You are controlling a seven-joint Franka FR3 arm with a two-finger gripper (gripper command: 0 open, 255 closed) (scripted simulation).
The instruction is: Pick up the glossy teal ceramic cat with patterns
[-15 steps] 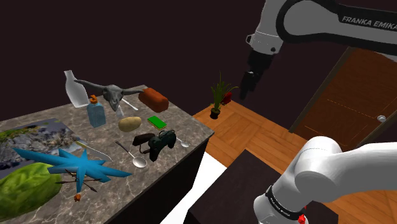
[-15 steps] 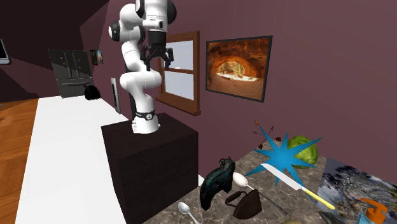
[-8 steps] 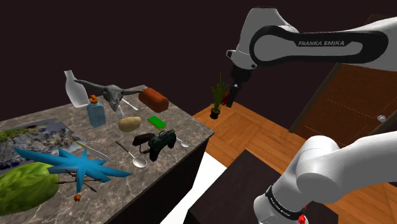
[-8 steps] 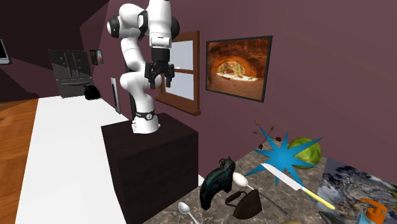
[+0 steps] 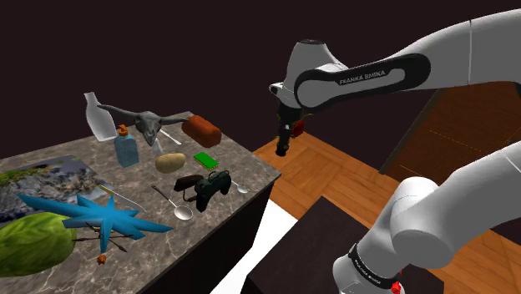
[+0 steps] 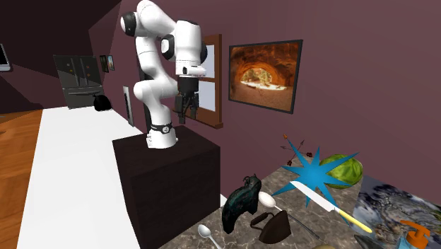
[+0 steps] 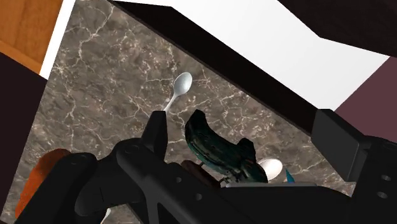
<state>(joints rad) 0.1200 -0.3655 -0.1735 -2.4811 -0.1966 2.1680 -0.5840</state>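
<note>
**Inspector:** What state is the tool in?

**Assessor:** The gripper point(image 6: 184, 113) is hanging in the air and pointing downward, higher than the top of the dark stand point(image 6: 169, 170). In the wrist view its black fingers point(image 7: 156, 130) are standing apart and clasping nothing, so the tool is released.

**Inspector:** Where is the task item?

**Assessor:** The teal cat point(image 5: 213, 187) is lying on the marble counter point(image 5: 255, 167), near the corner closest to the arm. Its surface is showing as a dark, glossy teal. A small spoon point(image 5: 242, 189) is lying just beside it toward the counter's edge. A dark brown object point(image 5: 186, 180) is sitting just beside it on the other side. A potato point(image 5: 170, 162) is lying farther in.

**Inspector:** How is the tool standing relative to the item?

**Assessor:** They are well apart. In the shoulder view the gripper is hanging beyond the counter's edge, over the wooden floor point(image 5: 334, 179). In the wrist view the cat is showing on the counter between the two fingers, and neither finger is touching it.
</note>
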